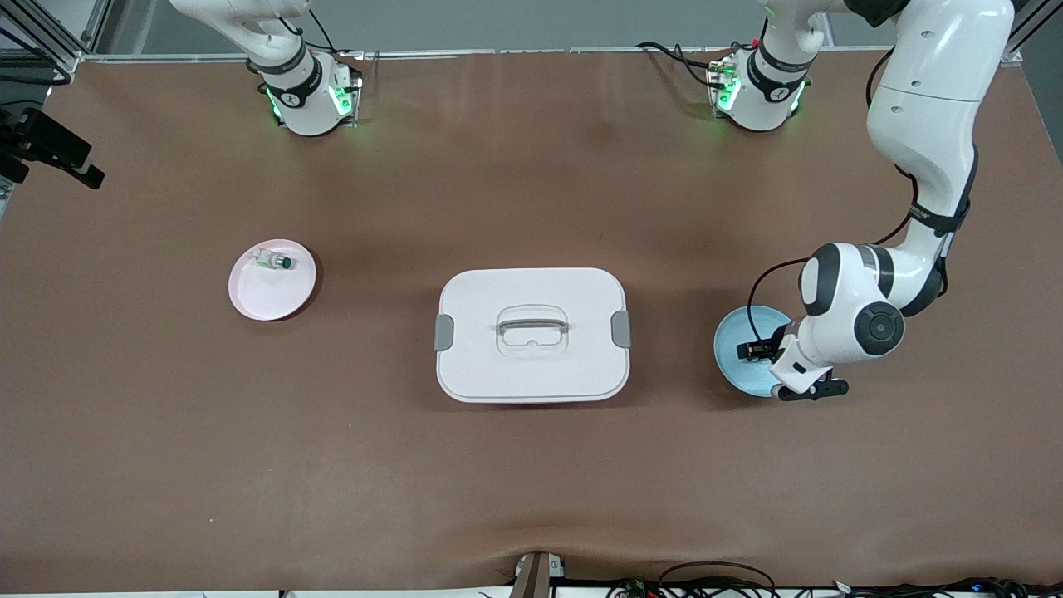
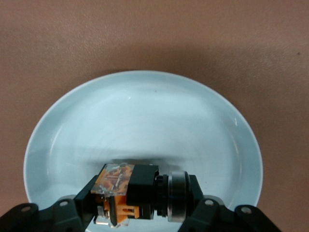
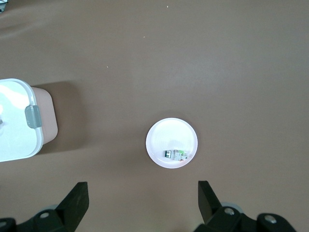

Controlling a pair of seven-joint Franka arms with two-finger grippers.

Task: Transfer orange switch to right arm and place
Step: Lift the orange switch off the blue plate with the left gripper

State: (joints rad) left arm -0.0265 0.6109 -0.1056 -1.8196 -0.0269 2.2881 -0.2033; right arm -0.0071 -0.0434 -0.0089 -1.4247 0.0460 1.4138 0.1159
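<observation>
Across the whole work surface lies a brown table [image 1: 531,465]. Mid-table sits a white lidded container [image 1: 532,334], rectangular with rounded corners, grey clips at both short ends and a recessed handle in the lid; no writing legible on it.

Toward the right arm's end of the table: a pink plate [image 1: 272,280] carrying a pale whitish part with a green tip [image 1: 272,261]. Toward the left arm's end: a light blue plate [image 1: 742,353], well apart from the container.

Left arm reaches down from its base at the table's robot-side edge. Left gripper [image 2: 145,205] is low over the blue plate, fingers [image 2: 193,193] clamped on the orange switch [image 2: 133,191]. Switch lies on its side, long axis horizontal across the jaws: black body with orange marks at one end, ringed metallic collar at the other. Cannot tell whether it touches the plate. No label readable.

Right arm waits; right gripper [image 3: 142,203] hangs high over the pink plate, fingers [image 3: 77,200] spread wide, holding nothing.
</observation>
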